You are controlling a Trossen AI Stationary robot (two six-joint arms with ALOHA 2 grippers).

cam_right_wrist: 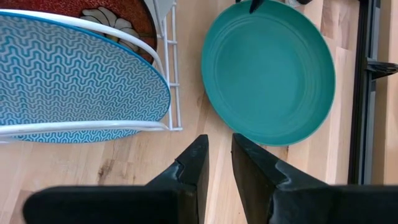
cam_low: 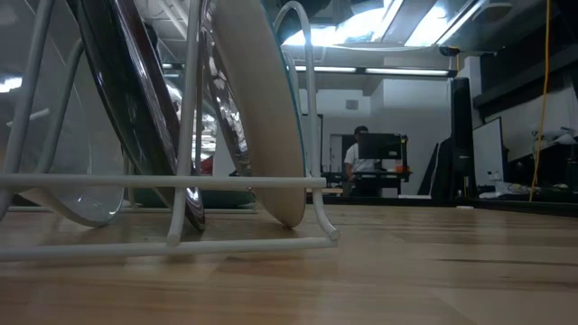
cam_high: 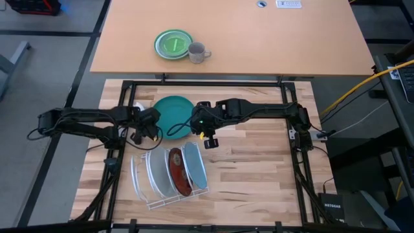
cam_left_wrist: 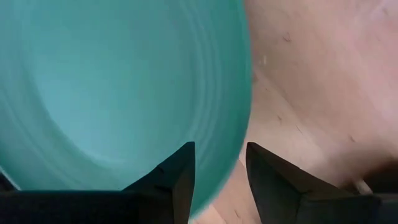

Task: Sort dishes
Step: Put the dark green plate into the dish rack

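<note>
Teal plate lies flat on the desk, just far of the rack that holds the other three plates upright. Left end effector is released with its fingers straddling the teal rim. Right end effector hovers released over bare desk near the plate, holding nothing.

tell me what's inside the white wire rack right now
Three plates stand on edge in the white wire rack: a white plate, a dark red flowered plate and a light blue patterned plate. They overlap, so some of the faces are partly hidden.
</note>
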